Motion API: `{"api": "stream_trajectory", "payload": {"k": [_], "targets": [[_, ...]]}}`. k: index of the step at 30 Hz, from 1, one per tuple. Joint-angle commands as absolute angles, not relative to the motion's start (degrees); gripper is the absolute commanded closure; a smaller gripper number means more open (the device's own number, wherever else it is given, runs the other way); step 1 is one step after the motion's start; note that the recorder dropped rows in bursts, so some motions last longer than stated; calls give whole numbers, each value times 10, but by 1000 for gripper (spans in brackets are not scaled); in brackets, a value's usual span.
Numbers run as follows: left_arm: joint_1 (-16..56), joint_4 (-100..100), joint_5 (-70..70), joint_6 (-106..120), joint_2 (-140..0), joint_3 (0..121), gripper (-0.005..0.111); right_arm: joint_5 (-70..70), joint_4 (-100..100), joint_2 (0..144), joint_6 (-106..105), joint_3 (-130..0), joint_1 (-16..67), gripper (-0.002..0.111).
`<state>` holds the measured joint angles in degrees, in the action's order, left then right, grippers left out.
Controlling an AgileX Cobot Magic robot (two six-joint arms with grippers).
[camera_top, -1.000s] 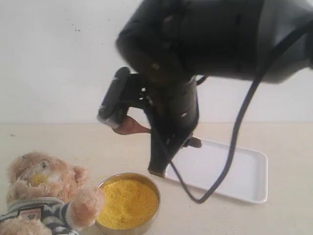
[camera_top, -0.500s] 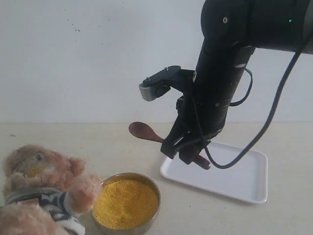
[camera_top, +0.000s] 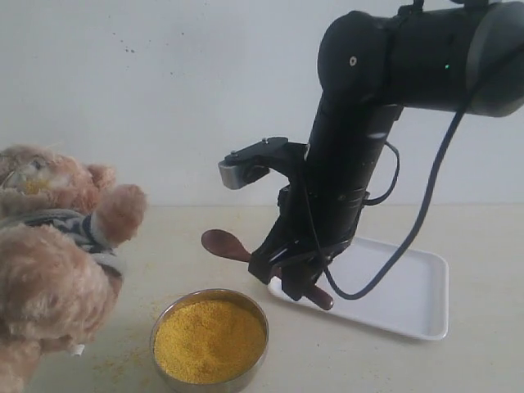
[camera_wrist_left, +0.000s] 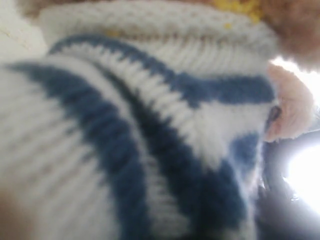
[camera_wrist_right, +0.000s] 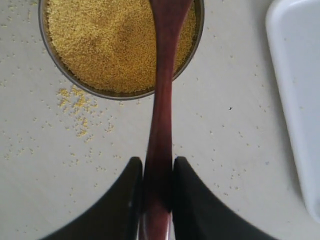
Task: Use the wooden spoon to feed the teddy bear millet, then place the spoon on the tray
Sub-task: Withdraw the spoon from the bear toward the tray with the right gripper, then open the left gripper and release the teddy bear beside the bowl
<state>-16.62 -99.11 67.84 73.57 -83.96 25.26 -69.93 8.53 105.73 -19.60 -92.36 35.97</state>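
the wooden spoon [camera_wrist_right: 162, 100] is clamped by its handle in the right pincer [camera_wrist_right: 157, 167] and held above the surface [camera_top: 458, 360], between the millet [camera_top: 210, 340] and the tray [camera_top: 409, 295], seemingly for setting down. the teddy bear [camera_top: 49, 278] is raised at the left. the left pincer is holding the bear.

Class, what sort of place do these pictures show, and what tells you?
Probably a robot test bench: a plain table against a blank wall, a black robot arm holding a wooden spoon, and a teddy bear near a bowl of millet.
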Motion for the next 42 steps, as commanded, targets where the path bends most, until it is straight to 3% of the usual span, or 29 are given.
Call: {"api": "stream_trajectory", "payload": {"k": [1, 9, 18, 33, 36, 42], "targets": [[-162, -999, 700, 792, -837, 261, 103, -700, 70, 1059, -206, -926, 360, 108], [-157, -999, 480, 851, -844, 292, 103, -700, 69, 1059, -206, -926, 360, 108], [-126, -999, 480, 949, -923, 399, 103, -700, 33, 1059, -200, -926, 360, 108], [-95, -975, 426, 979, -1046, 404, 102, -700, 22, 1059, -201, -926, 360, 108], [-94, -951, 401, 979, -1050, 404, 90, -700, 22, 1059, -201, -926, 360, 108], [-94, -944, 390, 975, -1050, 404, 49, -700, 22, 1059, -201, -926, 360, 108]]}}
